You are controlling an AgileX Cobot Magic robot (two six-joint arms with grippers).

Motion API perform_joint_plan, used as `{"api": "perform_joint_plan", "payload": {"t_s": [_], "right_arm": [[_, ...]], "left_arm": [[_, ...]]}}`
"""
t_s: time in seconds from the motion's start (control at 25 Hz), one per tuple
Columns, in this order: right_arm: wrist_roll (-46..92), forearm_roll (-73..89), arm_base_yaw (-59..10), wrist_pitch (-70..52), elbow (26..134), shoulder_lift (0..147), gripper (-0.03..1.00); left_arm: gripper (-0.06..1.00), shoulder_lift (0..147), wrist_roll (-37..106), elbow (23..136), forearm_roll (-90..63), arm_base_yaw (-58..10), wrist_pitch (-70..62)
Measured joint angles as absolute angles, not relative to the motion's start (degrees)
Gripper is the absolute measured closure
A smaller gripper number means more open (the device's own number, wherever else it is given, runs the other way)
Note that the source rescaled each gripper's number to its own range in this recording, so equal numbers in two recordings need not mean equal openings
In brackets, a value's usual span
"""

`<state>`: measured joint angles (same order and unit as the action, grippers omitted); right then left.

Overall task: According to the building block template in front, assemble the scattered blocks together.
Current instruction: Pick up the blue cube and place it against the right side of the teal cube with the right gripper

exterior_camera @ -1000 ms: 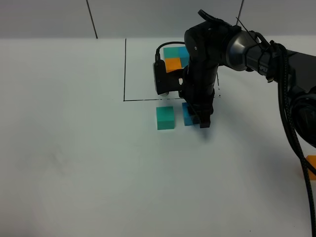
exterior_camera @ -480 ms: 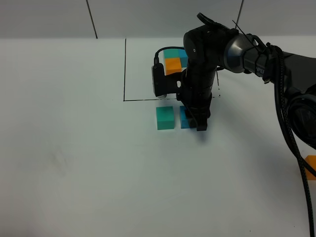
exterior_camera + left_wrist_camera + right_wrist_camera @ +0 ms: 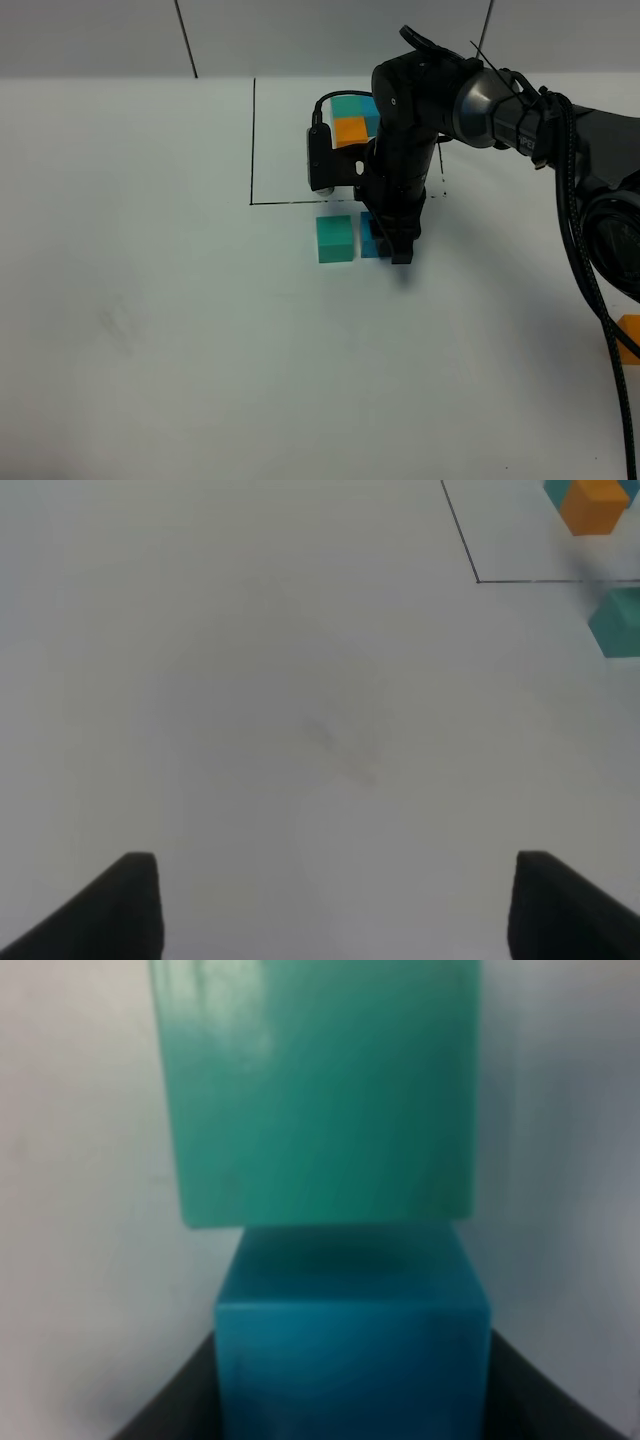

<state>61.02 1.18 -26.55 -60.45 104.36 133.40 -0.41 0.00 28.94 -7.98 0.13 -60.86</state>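
**Left gripper** [image 3: 330, 905]: jaws spread and empty, hanging over bare table [image 3: 150, 300] well left of the work.

**Template** [image 3: 350, 128]: joined teal, blue and orange trio at the far side, inside the drawn frame [image 3: 253, 140], partly hidden by the right arm.

**Teal cube** [image 3: 334, 240]: lay loose just near of the frame line, flat on the table.

**Blue cube** [image 3: 350, 1345]: sat just right of the teal cube. Whether their faces met could not be told.

**Right gripper** [image 3: 400, 250]: was down at table level, with its jaws closed on two opposite sides of the blue cube.

**Orange cube** [image 3: 630, 335]: lay at the far right edge, well apart from the others.

**Handling, as judged:** the cubes looked light, rigid and matte, so unlikely to slip or crush. Being light, they would skid if nudged. The best hold was square across two opposite flat faces, low on the cube, leaving the mating face clear.
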Motion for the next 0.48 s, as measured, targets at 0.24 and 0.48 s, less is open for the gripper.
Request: {"api": "perform_joint_plan", "payload": {"t_s": [0.24,0.48], "right_arm": [[60.9,2.1,-26.5,-60.5,104.4,133.4,0.95],[60.9,2.9,-26.5,-60.5,104.4,133.4,0.95]], "left_arm": [[0.41,-0.4,0.0,28.9,-8.0,0.1,-60.9],[0.41,-0.4,0.0,28.9,-8.0,0.1,-60.9]]}}
